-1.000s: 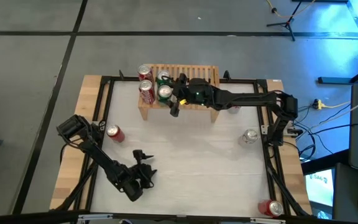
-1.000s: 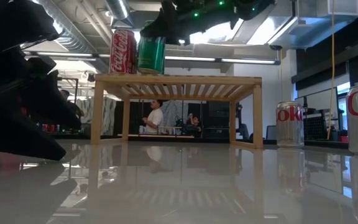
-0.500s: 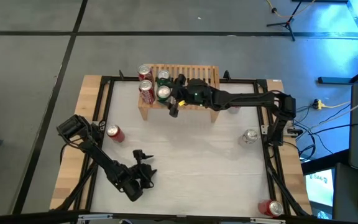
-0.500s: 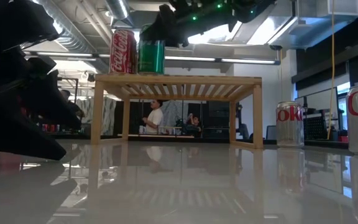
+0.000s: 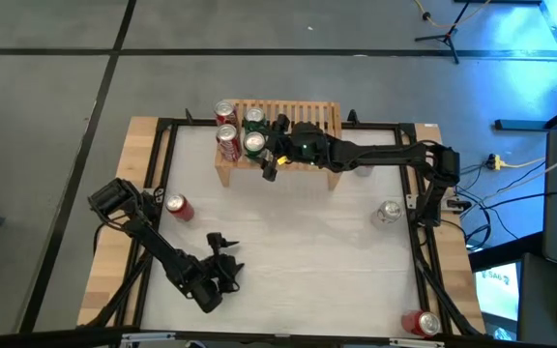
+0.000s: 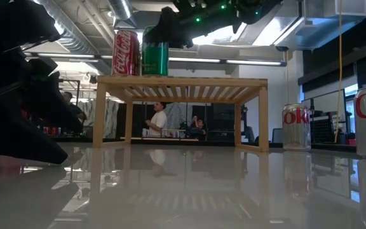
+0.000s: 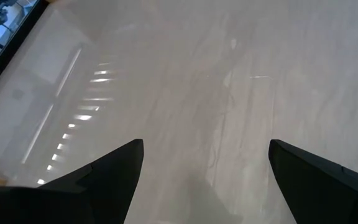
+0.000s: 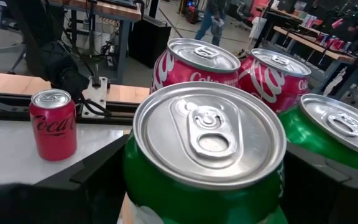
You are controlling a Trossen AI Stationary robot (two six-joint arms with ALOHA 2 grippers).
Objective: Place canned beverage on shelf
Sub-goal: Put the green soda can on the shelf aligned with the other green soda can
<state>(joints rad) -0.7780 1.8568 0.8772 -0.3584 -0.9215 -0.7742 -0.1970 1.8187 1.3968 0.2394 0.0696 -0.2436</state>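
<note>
The light-wood shelf (image 5: 303,114) stands at the table's far side; it also shows in the low view (image 6: 183,83). Two red cans (image 5: 226,126) and a green can (image 5: 254,120) stand on its left end. My right gripper (image 5: 264,152) reaches in from the right and is shut on a second green can (image 8: 204,143), which stands near the shelf's front left (image 6: 155,58). My left gripper (image 5: 222,253) is open and empty over the table's near left part; its wrist view shows only bare table between the fingers (image 7: 204,168). My right gripper pinches the green can between its two fingers (image 8: 98,180), one on each side of the can's wall (image 8: 135,168) below the rim. The fingers come from the table's right, slanting down. The can stands upright with its bottom on the shelf's slatted top (image 6: 155,75).
A red can (image 5: 178,206) stands on the table at the left. A silver can (image 5: 388,213) stands at the right, another (image 6: 295,127) by the shelf's right leg. A red can (image 5: 421,323) sits at the near right corner. The table's middle is bare.
The green can in my right gripper, slightly tilted a second ago, has come upright on the shelf top beside the red can. My right gripper has kept its hold and has hardly shifted.
</note>
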